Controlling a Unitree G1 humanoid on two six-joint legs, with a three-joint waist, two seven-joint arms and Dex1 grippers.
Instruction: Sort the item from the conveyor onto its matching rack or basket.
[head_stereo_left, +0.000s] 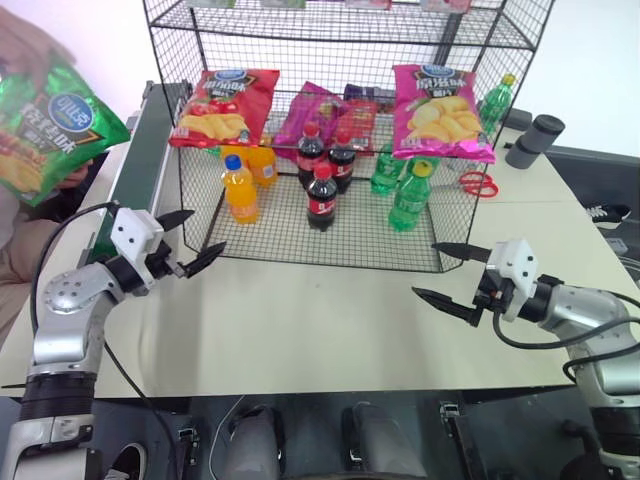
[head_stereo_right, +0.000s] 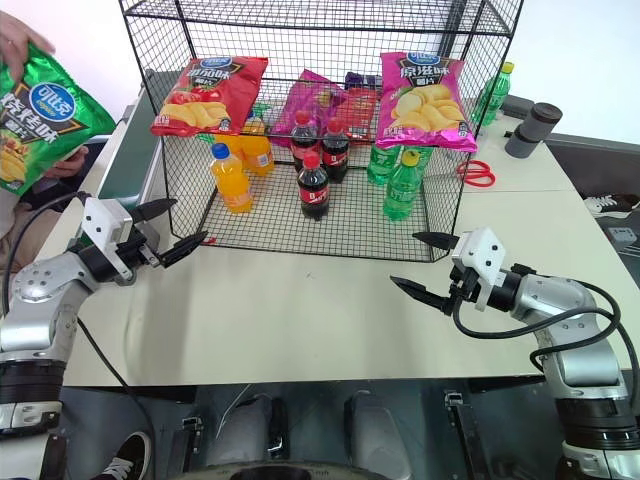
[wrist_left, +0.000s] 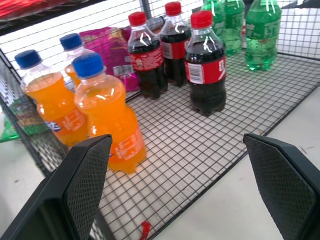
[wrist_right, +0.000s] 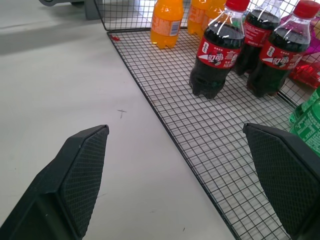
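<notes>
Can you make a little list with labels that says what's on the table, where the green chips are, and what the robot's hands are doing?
green bag: held up by a person's hand, off to the robot's left
conveyor: left of the rack, nothing seen on it
rack: on the table
upper shelf: red bag, magenta bag
bottom shelf: orange bottles, cola bottles, green bottles
left gripper: open, empty, over the table by the rack's corner
right gripper: open, empty, over the table

Green crisp bag (head_stereo_left: 55, 125) with blue oval logo; black wire-mesh rack (head_stereo_left: 330, 250).
</notes>
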